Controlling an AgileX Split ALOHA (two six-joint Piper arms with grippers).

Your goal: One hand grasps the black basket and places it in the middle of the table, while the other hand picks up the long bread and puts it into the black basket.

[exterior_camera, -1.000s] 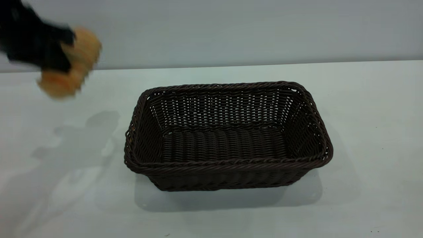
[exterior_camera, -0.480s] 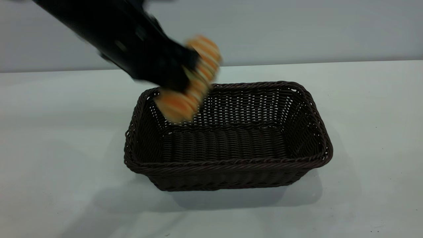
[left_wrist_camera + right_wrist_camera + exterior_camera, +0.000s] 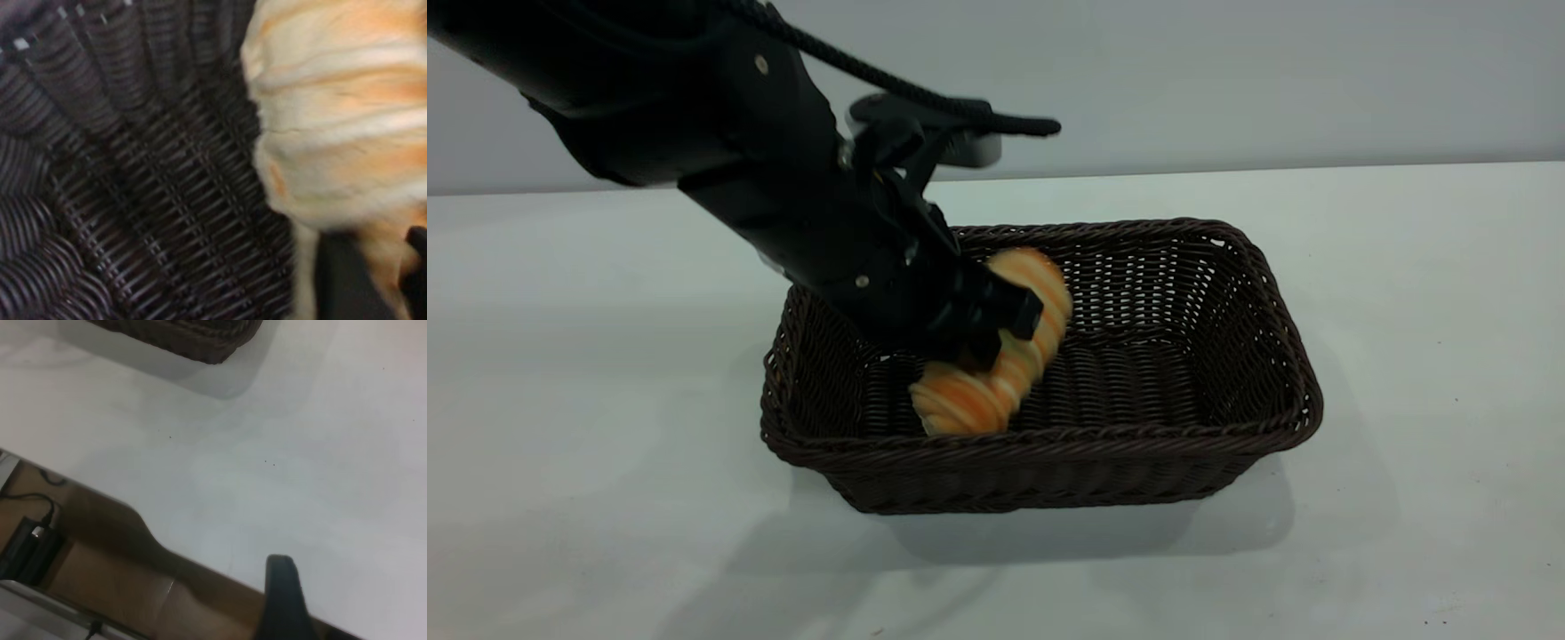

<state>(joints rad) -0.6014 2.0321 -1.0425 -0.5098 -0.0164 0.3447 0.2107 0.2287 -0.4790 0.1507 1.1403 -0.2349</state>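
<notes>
The left gripper (image 3: 996, 333), fingers opening around the middle of the long bread (image 3: 996, 356), reaches into the black basket (image 3: 1263, 284) standing mid-table (image 3: 1405, 267). The loaf is tilted, its long axis slanting across the basket, lower end at or just above the woven floor; the right arm is parked off to the side.
</notes>
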